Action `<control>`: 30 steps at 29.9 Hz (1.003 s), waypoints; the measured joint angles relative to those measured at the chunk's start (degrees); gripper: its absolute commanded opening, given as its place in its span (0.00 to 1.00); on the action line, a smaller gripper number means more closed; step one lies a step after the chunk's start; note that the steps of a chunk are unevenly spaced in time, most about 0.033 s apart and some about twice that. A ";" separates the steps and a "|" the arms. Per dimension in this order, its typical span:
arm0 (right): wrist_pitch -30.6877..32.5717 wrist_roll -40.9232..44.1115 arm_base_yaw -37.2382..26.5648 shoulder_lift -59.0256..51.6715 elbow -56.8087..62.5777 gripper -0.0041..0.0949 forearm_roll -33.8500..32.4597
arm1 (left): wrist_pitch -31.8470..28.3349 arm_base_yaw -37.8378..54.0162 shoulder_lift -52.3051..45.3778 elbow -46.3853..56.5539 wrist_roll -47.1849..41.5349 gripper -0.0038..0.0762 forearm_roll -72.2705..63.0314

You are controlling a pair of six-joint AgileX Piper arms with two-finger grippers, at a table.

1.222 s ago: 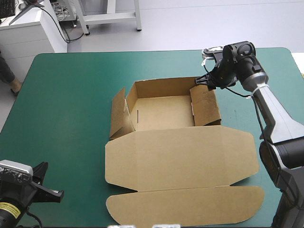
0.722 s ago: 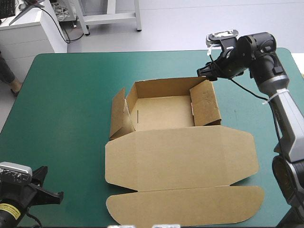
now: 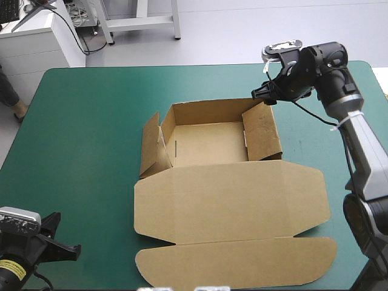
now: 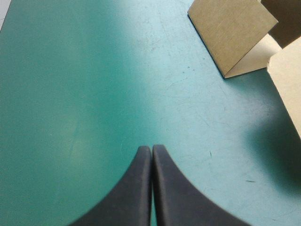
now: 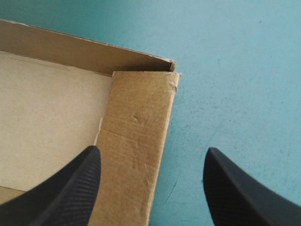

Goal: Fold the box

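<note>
Box (image 3: 224, 200) of brown board lies in the middle of the high view, on the teal-green cover (image 3: 91, 121). Its tray (image 3: 209, 142) sits in the upper middle of the frame. The back wall (image 3: 209, 109) and right side wall (image 3: 264, 136) are raised. The left side wall (image 3: 151, 145) leans outward and does not look tucked. The lid (image 3: 230, 203) lies flat across the lower middle, its end flap reaching the bottom edge.

My right pincer (image 3: 262, 94) hangs in the upper right, just by the tray's far right corner, fingers spread wide. In its own wrist view that corner lies ahead of the pincer. One finger is over the right side wall's inner side, the other over bare cover outside it. I cannot see any contact with the board.

My left pincer (image 3: 60, 245) is in the lower left corner, well apart from the box, fingers pressed together into one point above bare cover.

I judge three things could go wrong from here:
- Nothing is pinning the box down, so a sideways nudge from my right pincer could slide or turn the whole sheet rather than fold it.
- A finger landing on the wall's top edge rather than astride it could crush the corner or push the wall flat outward.
- The leaning left wall could fall open, since nothing holds it.
</note>
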 measured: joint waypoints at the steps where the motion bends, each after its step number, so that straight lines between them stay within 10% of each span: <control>1: 0.00 0.00 0.00 0.85 0.07 0.64 0.00 | 0.00 0.00 0.00 0.00 0.00 0.04 0.00; 13: -0.49 0.00 0.00 7.16 12.32 0.59 -0.33 | 0.00 0.00 0.00 0.00 -0.12 0.04 -1.39; 17: -0.89 0.00 0.00 7.21 15.42 0.45 0.05 | 0.00 0.00 0.00 0.00 -0.12 0.04 -1.57; 22: -0.96 1.14 0.11 7.21 15.75 0.02 0.45 | 0.00 0.00 0.00 0.00 -0.12 0.04 -1.57; 30: -1.63 3.69 0.07 7.21 15.68 0.02 0.06 | -0.05 0.00 0.00 0.00 -0.12 0.04 -1.57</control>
